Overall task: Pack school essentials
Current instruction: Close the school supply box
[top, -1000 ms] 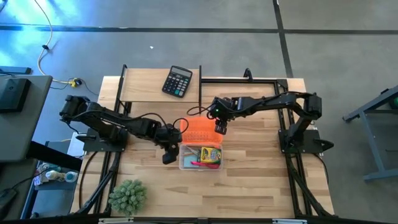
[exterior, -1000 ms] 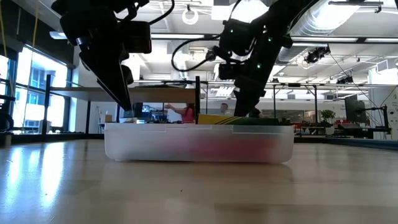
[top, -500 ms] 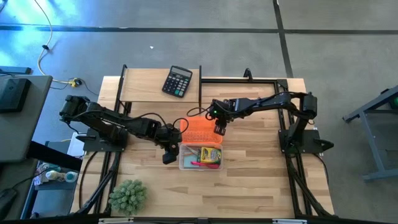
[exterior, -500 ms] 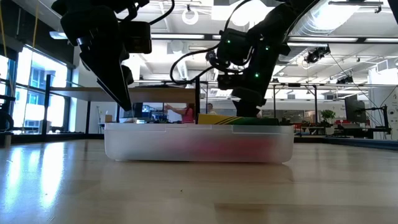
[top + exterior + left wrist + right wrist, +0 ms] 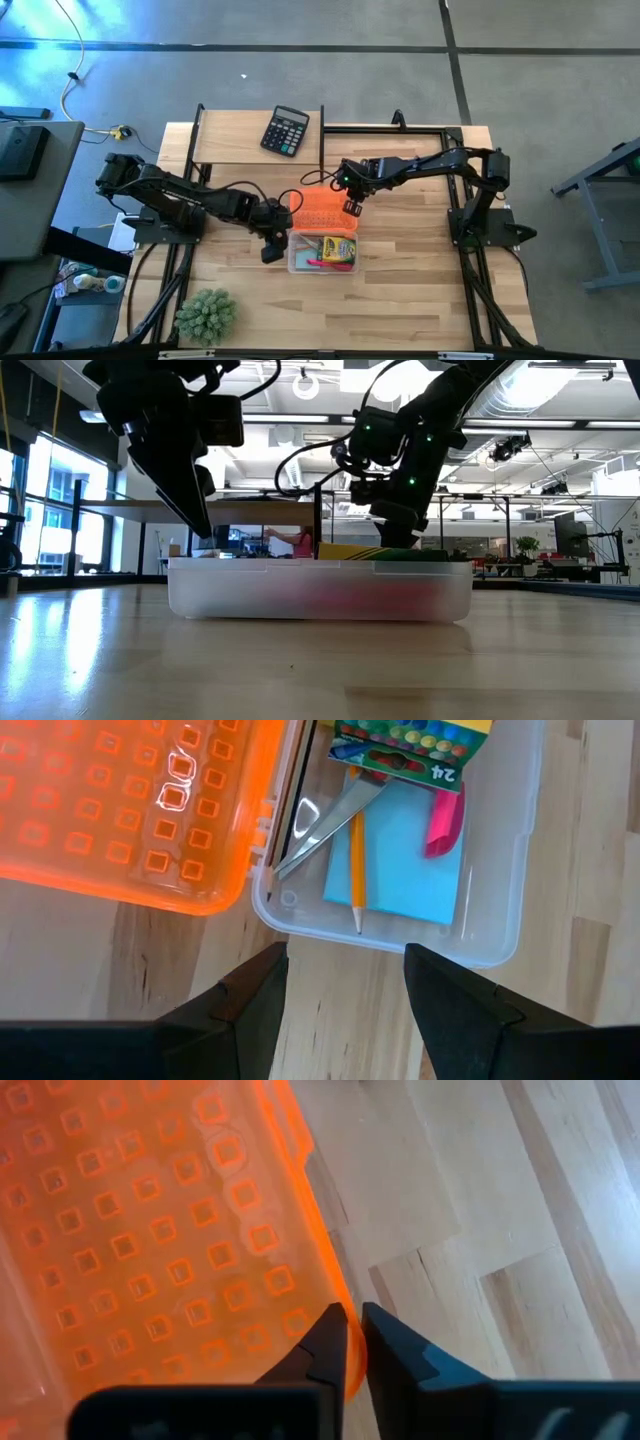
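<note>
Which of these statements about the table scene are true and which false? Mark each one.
1. The right gripper is shut on the orange plastic lid. True.
2. The black calculator lies inside the clear plastic box. False: it lies on the table beyond the box.
3. The pale blue square note pad is in the box. True.
4. The left gripper holds the yellow pencil. False: it is open and empty.

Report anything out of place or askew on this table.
Nothing spilled or damaged. The orange lid hangs open off the clear box, right gripper pinching its edge. A pencil lies across the blue note pad.
</note>
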